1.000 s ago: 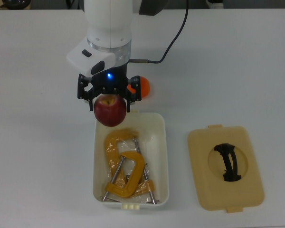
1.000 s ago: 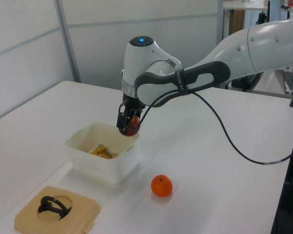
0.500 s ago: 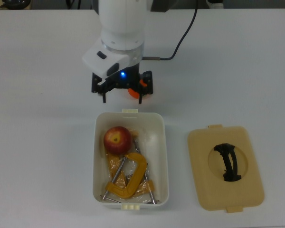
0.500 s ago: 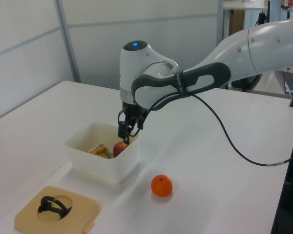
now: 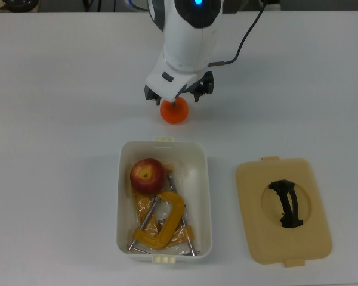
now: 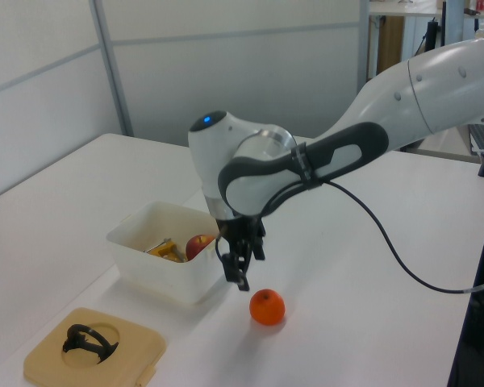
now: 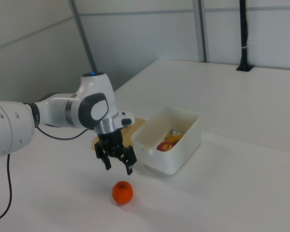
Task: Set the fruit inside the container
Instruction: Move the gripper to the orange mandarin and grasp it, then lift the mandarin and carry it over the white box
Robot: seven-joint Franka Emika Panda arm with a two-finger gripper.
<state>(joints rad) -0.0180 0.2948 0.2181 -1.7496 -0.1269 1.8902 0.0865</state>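
**Claw over the mandarin, apple already in the tub**

We find the gripper [image 7: 116, 158] empty, fingers spread wide, pointing down. It hangs above the mandarin [image 7: 122, 192] with clear air between fingertips and fruit in the right view. In the top view the arm's wrist hides the upper edge of the fruit, so we judge the alignment close but not confirmed.

Mandarin sits on the white table [image 5: 59, 179], just beyond the tub's far short end in the top view, near but apart from it.

White container [image 5: 206, 196] holds the apple [image 5: 147, 175], yellow stem patch up, resting at the end nearest the mandarin. Yellow C-clamps [image 5: 158, 220] fill the remainder. Beige lid [image 5: 283, 211] with black handle lies well apart, on the top view's right.

Risks as we judge them:
- A round fruit can roll if one finger touches first; an off-centre descent would cause that.
- Release over the clamps or apple may bounce the mandarin out; little free floor shows in the tub.
- A low carry could clip the tub's rim.
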